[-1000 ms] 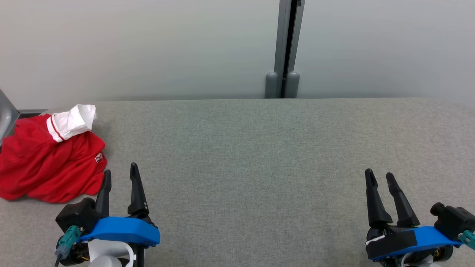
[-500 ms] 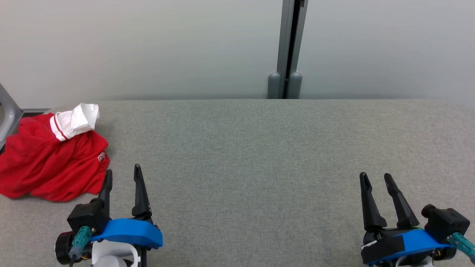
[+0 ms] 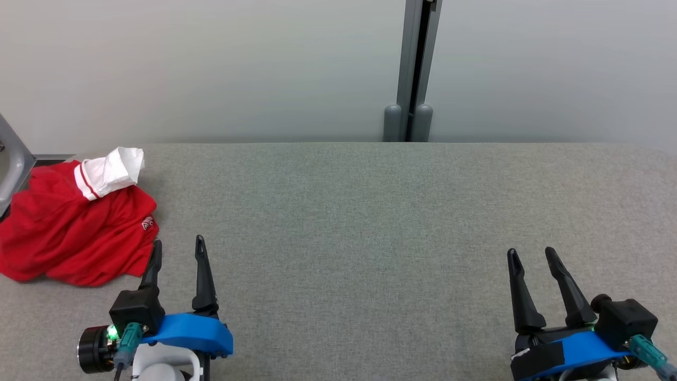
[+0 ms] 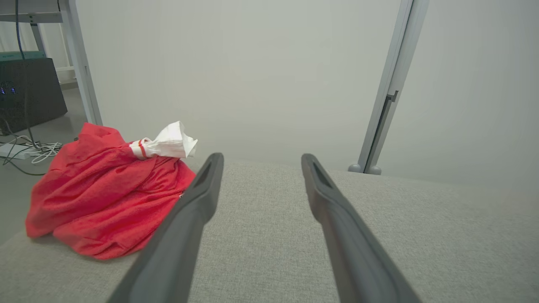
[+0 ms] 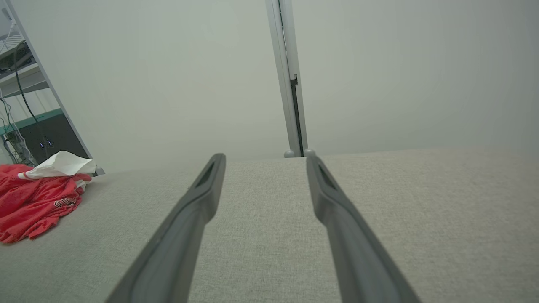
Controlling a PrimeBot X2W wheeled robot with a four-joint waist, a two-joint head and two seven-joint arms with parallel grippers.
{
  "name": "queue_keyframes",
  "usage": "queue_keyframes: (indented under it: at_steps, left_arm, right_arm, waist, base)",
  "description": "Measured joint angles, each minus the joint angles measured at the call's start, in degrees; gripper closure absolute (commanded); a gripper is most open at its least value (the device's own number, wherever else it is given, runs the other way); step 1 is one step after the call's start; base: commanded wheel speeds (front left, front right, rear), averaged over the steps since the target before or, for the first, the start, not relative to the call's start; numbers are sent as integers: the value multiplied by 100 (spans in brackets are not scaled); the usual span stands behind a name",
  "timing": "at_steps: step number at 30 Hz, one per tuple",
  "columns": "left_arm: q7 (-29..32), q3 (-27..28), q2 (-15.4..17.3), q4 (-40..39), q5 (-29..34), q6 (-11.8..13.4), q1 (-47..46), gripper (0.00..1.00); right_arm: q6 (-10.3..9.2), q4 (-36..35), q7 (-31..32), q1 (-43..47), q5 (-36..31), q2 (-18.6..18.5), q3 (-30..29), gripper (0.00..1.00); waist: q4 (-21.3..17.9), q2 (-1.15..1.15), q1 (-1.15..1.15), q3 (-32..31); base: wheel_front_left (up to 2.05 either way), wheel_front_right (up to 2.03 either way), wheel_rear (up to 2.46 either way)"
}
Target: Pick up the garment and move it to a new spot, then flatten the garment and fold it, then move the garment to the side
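The garment (image 3: pixel 74 227) is a crumpled red shirt with a white, red-striped cuff, heaped at the far left of the grey table (image 3: pixel 359 211). In the left wrist view the garment (image 4: pixel 105 198) lies left of the fingers; the right wrist view shows the garment (image 5: pixel 36 202) far to the left. My left gripper (image 3: pixel 179 244) is open with nothing in it, just right of the garment's near edge, its left fingertip almost at the cloth. Low at the right, my right gripper (image 3: pixel 531 253) stands open with nothing between its fingers, far from the garment.
A pale wall with a grey vertical post (image 3: pixel 415 69) runs behind the table. A metal frame leg (image 3: pixel 13 159) stands at the table's left end, and the left wrist view shows a dark box (image 4: pixel 29 88) and cables on the floor beyond it.
The whole head view has shifted a little, so the camera moved. Both grippers sit slightly lower in view and stay open; the garment lies as before.
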Motion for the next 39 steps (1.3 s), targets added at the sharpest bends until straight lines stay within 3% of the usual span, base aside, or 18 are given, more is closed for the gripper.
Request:
queue_keyframes:
  at_steps: [16,39]
  left_arm:
    - [-159,-12,10,352,375,-48,-58,0]
    - [-160,-36,31,457,240,1,-147,0]
  right_arm:
    - [1,129,-152,6,-553,-4,1,0]
    - [1,311,-153,-3,-479,-7,-56,0]
  waist:
    - [63,0,0,-12]
    - [138,0,1,40]
  base:
    - [0,0,0]
    - [0,0,0]
